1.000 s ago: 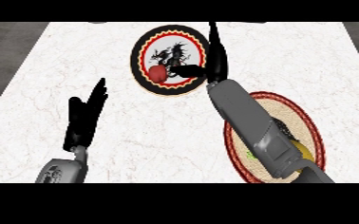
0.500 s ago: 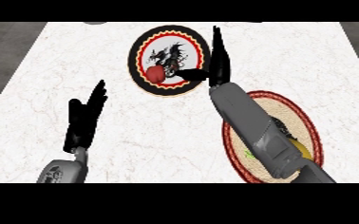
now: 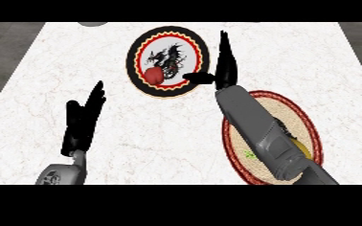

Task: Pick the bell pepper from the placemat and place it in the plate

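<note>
A red bell pepper (image 3: 153, 75) lies on the left part of a round plate (image 3: 185, 44) with a black rim and a dragon picture, at the counter's far middle. My right hand (image 3: 225, 67) stands open just right of the plate, fingers straight and pointing away, thumb reaching onto the plate's lower right rim. It holds nothing. A round woven placemat (image 3: 302, 124) with a red edge lies at the right, partly hidden by my right forearm. My left hand (image 3: 83, 119) rests open at the lower left, fingers up.
The white marble counter (image 3: 84, 57) spreads around the plate and placemat. A grey round object (image 3: 92, 23) peeks in at the far left edge. Dark floor borders the counter on both sides.
My right hand has drawn back to the right, off the plate, leaving the pepper lying on it. The left hand has not moved.
</note>
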Robot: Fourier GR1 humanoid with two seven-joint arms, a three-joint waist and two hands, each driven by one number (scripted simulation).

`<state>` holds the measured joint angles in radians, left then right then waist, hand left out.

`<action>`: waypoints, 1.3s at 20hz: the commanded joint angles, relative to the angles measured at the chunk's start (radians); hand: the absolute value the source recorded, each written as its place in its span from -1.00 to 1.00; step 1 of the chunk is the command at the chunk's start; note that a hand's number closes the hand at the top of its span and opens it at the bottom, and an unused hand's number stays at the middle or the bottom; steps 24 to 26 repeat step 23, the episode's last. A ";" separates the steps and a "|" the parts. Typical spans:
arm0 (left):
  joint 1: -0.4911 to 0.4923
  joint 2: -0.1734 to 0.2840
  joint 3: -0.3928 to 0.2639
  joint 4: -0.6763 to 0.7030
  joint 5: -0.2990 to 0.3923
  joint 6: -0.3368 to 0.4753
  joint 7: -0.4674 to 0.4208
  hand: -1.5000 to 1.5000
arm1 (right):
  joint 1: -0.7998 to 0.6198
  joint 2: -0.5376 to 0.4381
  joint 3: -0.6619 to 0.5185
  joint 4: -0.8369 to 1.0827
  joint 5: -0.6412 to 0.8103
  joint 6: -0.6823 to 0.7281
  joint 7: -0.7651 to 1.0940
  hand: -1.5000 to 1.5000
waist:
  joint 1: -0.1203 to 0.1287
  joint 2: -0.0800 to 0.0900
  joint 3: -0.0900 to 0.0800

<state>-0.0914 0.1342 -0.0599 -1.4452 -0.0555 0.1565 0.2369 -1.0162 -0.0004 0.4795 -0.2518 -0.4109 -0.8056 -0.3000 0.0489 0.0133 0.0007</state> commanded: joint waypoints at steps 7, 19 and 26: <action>0.024 0.022 0.056 0.028 0.027 -0.037 -0.046 0.00 | 0.036 0.000 -0.086 0.040 0.010 -0.023 -0.118 -1.00 | -0.021 -0.004 0.000; 0.035 0.000 0.046 -0.016 -0.001 -0.024 -0.009 0.00 | 0.109 -0.050 -0.217 0.092 0.026 -0.010 -0.215 -1.00 | -0.025 -0.004 0.000; 0.083 -0.016 0.026 -0.079 -0.026 -0.005 0.018 0.00 | 0.101 -0.038 -0.205 0.079 0.081 -0.061 -0.145 -1.00 | -0.031 -0.010 0.000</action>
